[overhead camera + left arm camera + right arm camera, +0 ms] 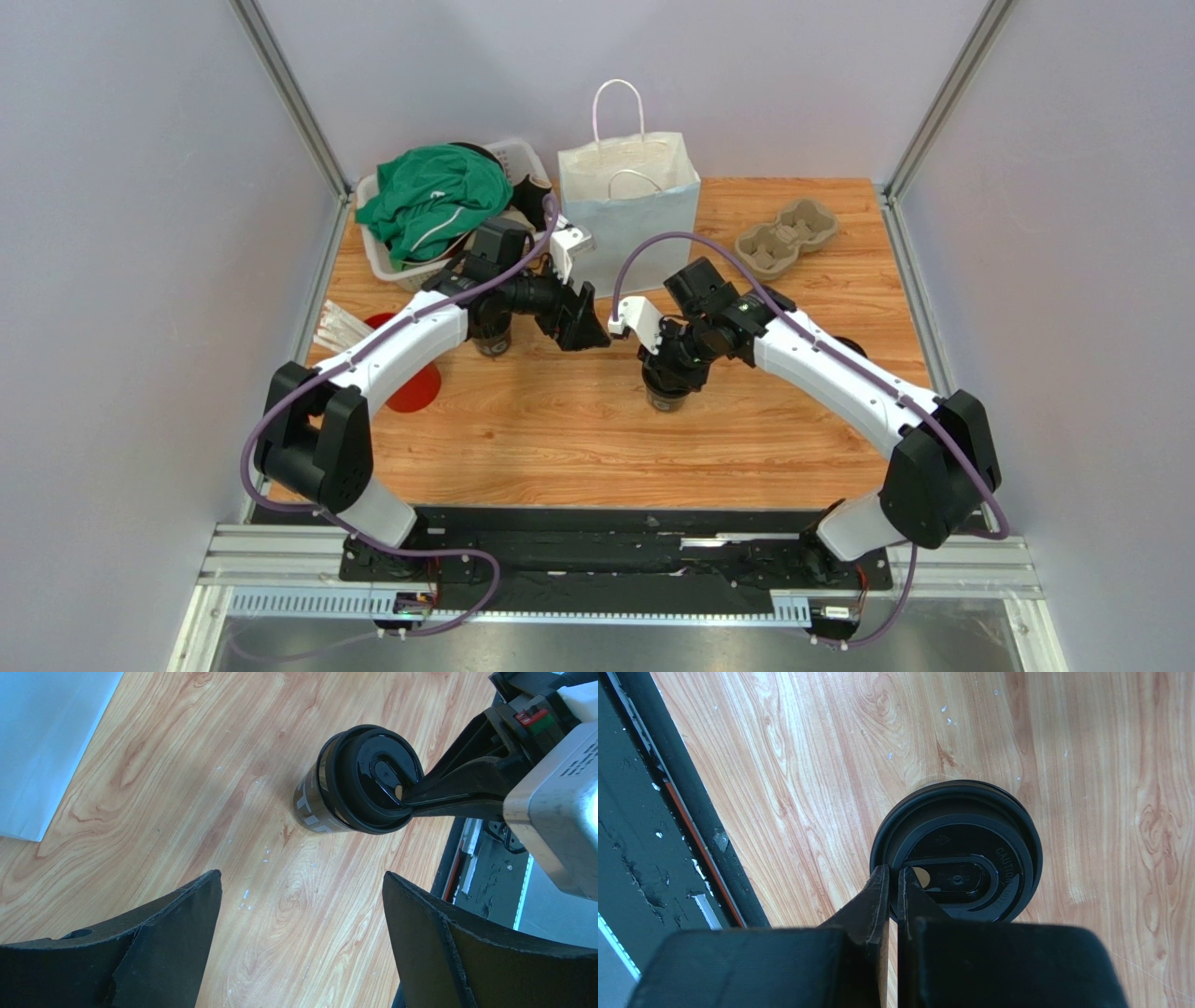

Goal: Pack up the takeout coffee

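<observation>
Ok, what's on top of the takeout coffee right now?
The takeout coffee wears a black lid; the right gripper, shut, sits over the lid's edge. The lid hides the cup's contents.

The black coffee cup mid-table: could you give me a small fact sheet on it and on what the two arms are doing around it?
item: takeout coffee cup, black, upright on the wooden table
lid: on
right gripper: shut, tips on the lid's edge
left gripper: open, empty, near the cup, not touching it
bag: white paper bag standing at the back, apart from the cup
packed: not yet
</observation>
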`<state>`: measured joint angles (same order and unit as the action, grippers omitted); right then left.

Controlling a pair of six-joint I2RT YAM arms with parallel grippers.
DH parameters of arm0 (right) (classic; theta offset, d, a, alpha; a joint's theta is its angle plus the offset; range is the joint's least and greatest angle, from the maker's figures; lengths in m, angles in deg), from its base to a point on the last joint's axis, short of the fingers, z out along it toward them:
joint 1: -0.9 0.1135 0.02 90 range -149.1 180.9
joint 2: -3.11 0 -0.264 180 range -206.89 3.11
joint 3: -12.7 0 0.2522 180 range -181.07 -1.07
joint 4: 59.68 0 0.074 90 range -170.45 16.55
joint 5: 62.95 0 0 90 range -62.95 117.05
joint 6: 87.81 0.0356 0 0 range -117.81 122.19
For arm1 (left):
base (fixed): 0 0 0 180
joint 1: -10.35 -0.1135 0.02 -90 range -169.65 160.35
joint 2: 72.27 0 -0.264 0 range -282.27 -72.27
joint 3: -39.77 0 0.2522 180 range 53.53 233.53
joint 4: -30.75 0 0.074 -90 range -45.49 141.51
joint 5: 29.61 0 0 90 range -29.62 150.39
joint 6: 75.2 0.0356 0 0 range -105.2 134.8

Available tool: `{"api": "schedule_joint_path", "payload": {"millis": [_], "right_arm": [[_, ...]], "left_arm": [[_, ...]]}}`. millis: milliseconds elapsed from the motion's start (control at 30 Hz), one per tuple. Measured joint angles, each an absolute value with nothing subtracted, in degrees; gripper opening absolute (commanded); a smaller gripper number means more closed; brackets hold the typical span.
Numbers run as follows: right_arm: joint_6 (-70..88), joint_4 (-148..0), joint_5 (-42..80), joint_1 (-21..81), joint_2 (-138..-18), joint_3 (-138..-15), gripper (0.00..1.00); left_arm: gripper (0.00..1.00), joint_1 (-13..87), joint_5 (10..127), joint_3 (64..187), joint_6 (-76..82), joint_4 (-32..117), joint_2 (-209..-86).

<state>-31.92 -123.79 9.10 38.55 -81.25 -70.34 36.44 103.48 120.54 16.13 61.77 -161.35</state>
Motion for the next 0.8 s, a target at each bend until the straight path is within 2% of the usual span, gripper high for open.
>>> {"api": "schedule_joint_path", "payload": {"millis": [800], "right_arm": [[-31.9,-123.9,7.3,37.8,-83.5,-70.6,0.03]], "left_arm": [[0.92,36.4,103.9,120.5,16.0,61.7,-161.7]]}}
